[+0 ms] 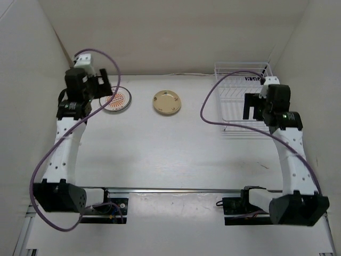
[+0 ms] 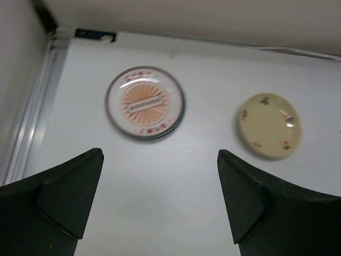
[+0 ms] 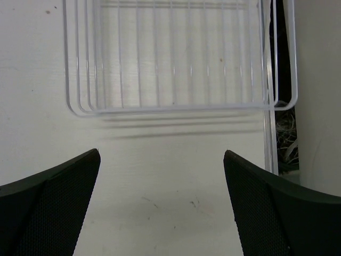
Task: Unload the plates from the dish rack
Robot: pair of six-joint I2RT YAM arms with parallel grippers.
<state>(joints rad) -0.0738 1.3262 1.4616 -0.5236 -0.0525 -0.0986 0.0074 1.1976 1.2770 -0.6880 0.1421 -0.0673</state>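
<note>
Noting sunburst plate (image 2: 145, 102) lay flat at 12 o'clock of left tool (image 2: 160, 160), jaws spread, empty; right tool (image 3: 162, 160) likewise. Plate judged rigid, glazed, slippery, chippable: pinch rim.

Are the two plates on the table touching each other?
No, the sunburst plate and the cream-yellow plate lie apart, with bare table between them.

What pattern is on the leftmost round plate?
The small round plate has an orange sunburst centre; left wrist view.
</note>
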